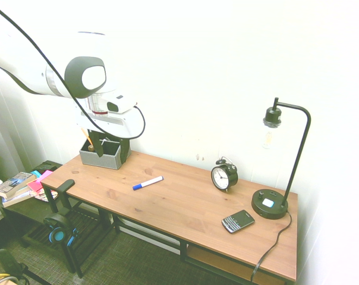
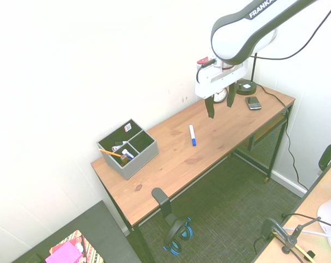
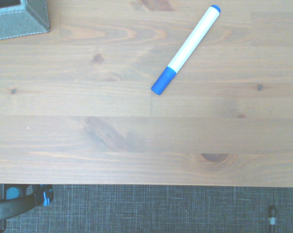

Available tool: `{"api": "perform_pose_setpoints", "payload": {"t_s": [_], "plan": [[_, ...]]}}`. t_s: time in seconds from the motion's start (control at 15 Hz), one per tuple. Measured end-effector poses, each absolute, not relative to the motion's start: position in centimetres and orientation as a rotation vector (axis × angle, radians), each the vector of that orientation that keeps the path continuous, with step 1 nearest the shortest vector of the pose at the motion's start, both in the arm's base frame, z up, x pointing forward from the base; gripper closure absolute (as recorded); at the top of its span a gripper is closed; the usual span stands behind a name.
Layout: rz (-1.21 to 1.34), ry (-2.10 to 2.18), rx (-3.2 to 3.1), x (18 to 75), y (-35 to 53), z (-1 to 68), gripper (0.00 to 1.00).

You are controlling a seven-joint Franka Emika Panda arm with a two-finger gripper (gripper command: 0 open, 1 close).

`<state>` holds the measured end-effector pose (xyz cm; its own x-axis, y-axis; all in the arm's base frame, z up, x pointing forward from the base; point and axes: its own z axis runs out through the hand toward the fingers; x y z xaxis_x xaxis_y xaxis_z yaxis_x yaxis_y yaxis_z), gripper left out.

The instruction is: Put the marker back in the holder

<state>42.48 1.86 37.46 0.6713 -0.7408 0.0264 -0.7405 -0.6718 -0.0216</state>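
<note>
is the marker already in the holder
No, the marker lies flat on the bare table, well apart from the grey holder, with nothing holding it.

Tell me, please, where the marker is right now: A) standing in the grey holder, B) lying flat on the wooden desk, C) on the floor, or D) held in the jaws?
B: the marker lies flat on the bare wood, apart from the holder, while the gripper hangs open and empty above the desk.

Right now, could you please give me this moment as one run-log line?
end effector: open, empty, above desk | marker: flat on desk, not grasped | holder: apart from marker | step: grasp pending
</note>
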Motion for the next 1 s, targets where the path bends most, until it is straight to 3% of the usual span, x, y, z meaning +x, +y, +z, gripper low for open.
{"api": "perform_pose_setpoints", "payload": {"t_s": [0.33,0.8,0.87,1.0], "plan": [[-0.120,1.481,-2.745,42.8,1.9,35.9,0.00],[-0.217,1.966,-2.524,45.6,3.0,25.9,0.00],[-0.201,1.996,-2.511,46.3,3.4,24.8,1.00],[-0.177,2.031,-2.491,48.0,4.1,22.8,1.00]]}}
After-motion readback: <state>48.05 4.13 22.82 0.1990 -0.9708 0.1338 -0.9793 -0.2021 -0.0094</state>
